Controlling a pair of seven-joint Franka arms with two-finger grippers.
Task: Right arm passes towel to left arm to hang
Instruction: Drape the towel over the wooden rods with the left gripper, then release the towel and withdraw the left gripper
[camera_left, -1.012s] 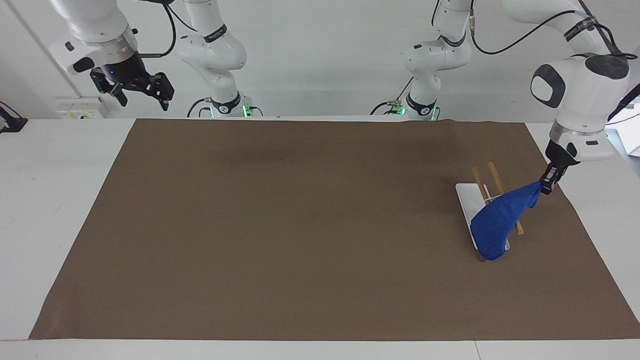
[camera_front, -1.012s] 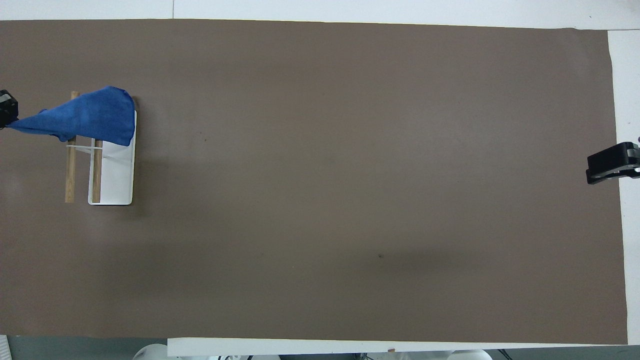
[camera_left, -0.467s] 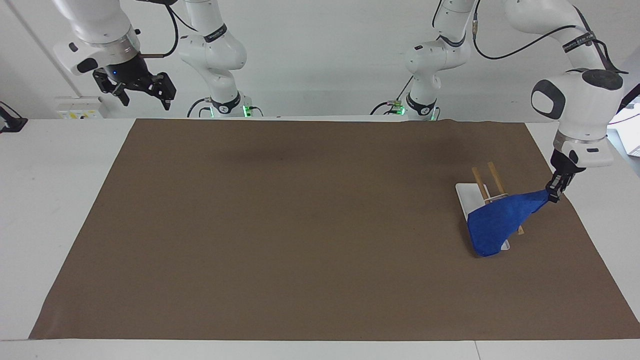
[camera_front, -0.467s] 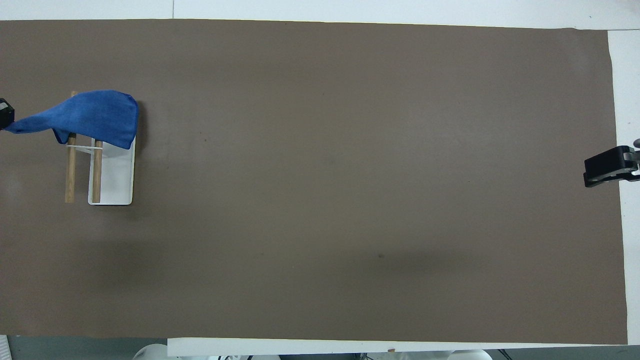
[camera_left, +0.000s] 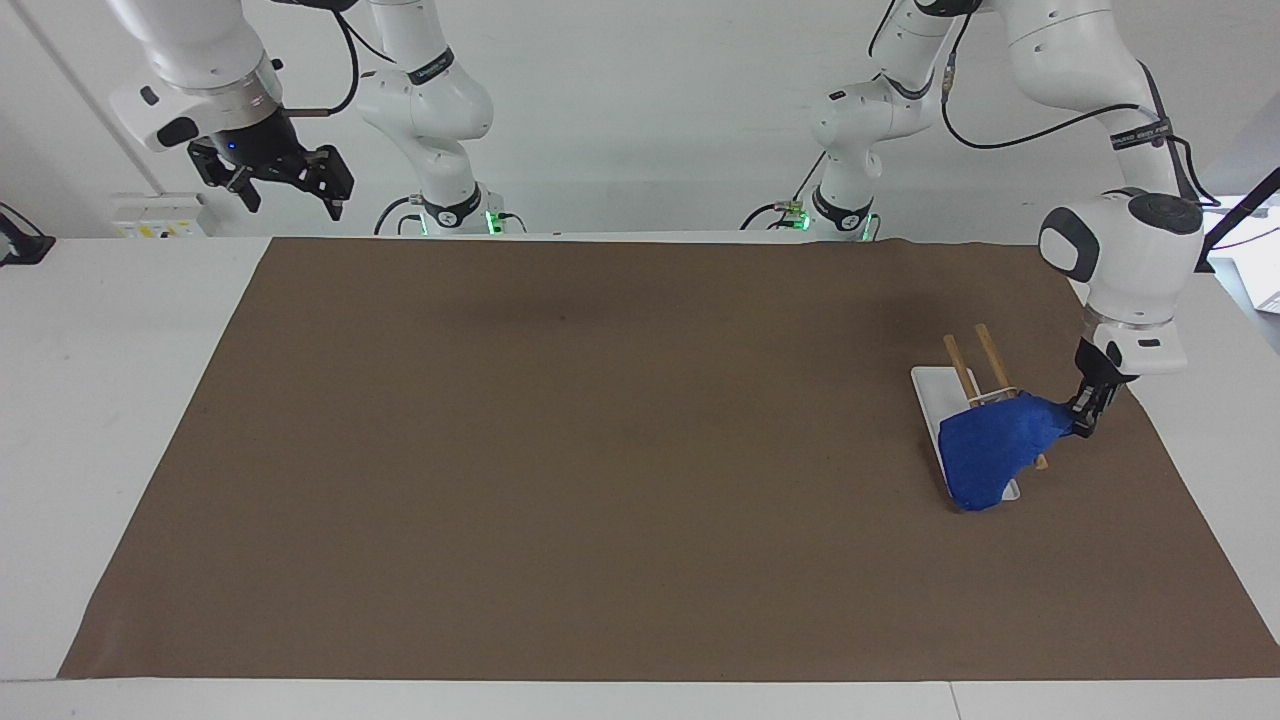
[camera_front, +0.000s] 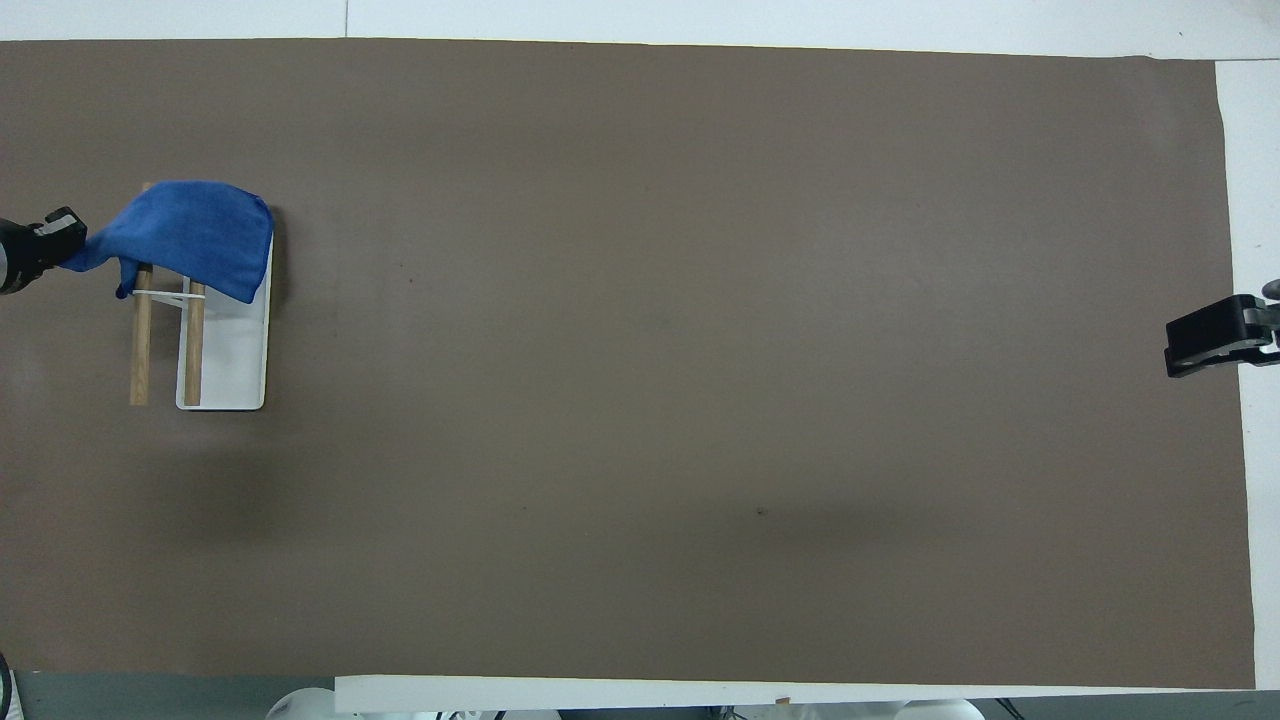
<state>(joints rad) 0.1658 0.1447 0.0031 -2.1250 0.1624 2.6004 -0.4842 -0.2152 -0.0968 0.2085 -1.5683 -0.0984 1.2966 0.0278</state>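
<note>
While the overhead view shows only the tips of both grippers at its side edges, the facing view shows the left gripper (camera_left: 1088, 418) low at right of frame, clamped on a corner of the towel (camera_left: 990, 448). The towel drapes over the two wooden bars of the rack (camera_left: 935, 395) and hides most of its white base. The right gripper (camera_left: 290, 183) waits raised at upper left, fingers spread and holding nothing, over the edge of the brown mat (camera_left: 600, 450).
</note>
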